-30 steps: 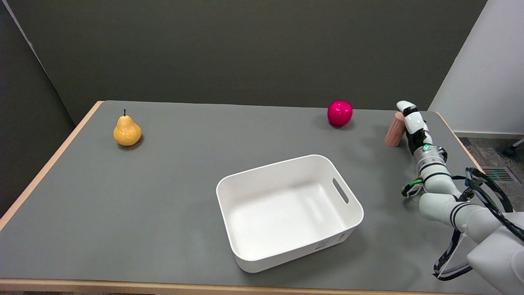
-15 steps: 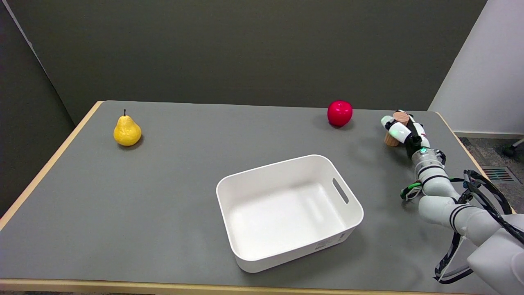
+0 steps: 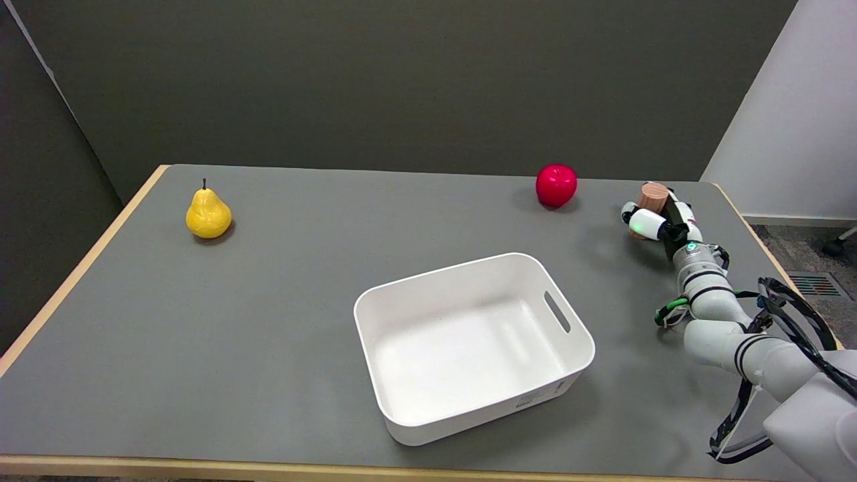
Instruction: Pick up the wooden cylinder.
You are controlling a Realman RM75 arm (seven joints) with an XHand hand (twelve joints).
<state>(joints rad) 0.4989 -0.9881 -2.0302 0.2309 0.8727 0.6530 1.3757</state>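
The wooden cylinder [image 3: 651, 198] is a short light-brown peg at the table's far right, standing roughly upright. My right hand [image 3: 659, 219] has its fingers wrapped around the cylinder's lower part, so only the top end and upper side show. The white arm reaches in from the lower right. Whether the cylinder's base still touches the table is hidden by the fingers.
A red apple [image 3: 556, 185] lies just left of the cylinder. A white bin [image 3: 576, 358] sits empty in the middle of the grey table [image 3: 301, 268]. A yellow pear [image 3: 208, 214] stands at the far left. The table's right edge runs close to my hand.
One second ago my hand stood beside the cylinder with its fingers straight. The fingers have since curled around the cylinder and now grip it.
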